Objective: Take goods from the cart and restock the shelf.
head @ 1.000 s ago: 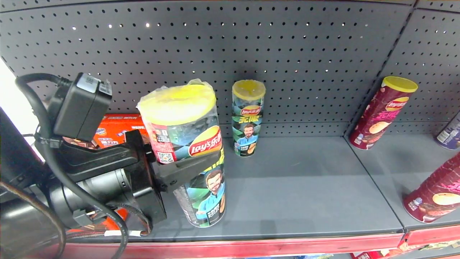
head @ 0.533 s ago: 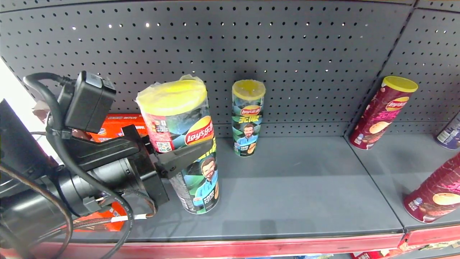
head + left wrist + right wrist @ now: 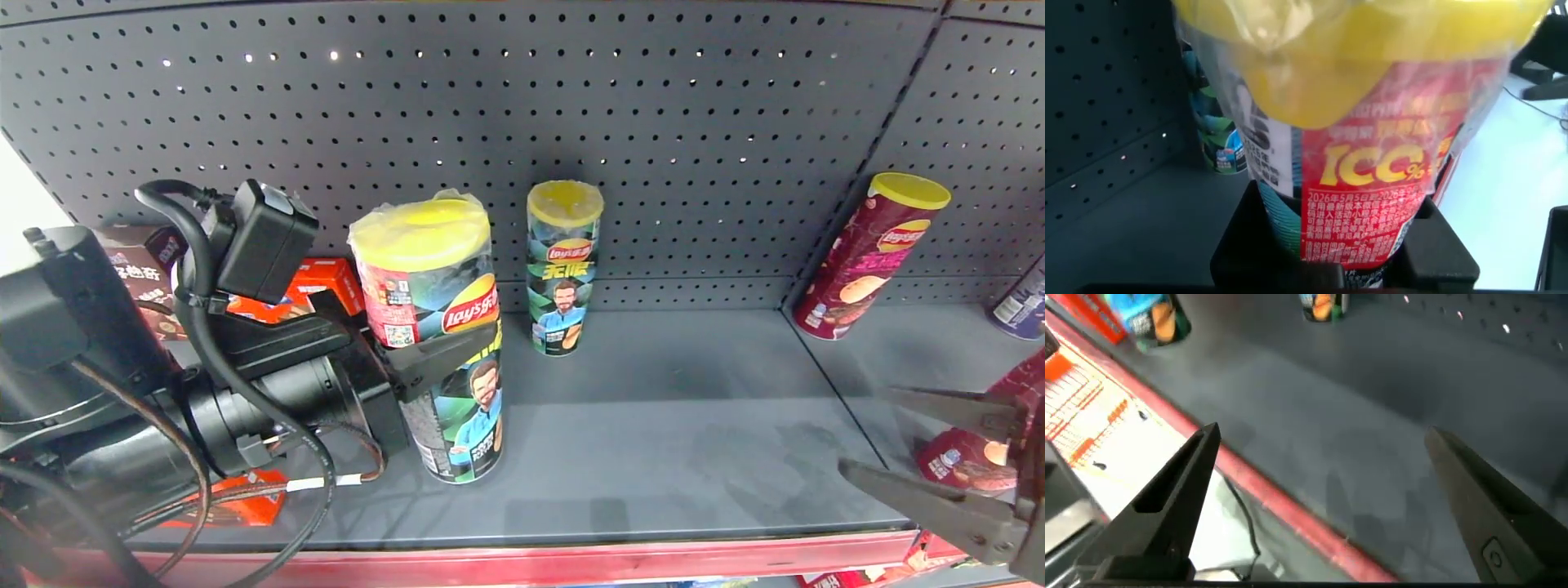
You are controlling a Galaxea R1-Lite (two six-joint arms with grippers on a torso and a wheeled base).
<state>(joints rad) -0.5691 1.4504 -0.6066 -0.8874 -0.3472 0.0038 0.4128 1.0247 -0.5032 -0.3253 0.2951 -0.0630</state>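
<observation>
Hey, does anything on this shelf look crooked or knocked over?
No. In the right section, the rear maroon can stands upright near the pegboard, and the front maroon can stands upright too. The back green can and the held green can in the left pincer are upright.

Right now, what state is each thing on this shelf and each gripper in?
left gripper, shut on the held chip can.
held chip can, upright, lid on.
right gripper, open, empty.
rear chip can, upright, lid on, standing free.
maroon can, upright, standing near the back panel.
</observation>
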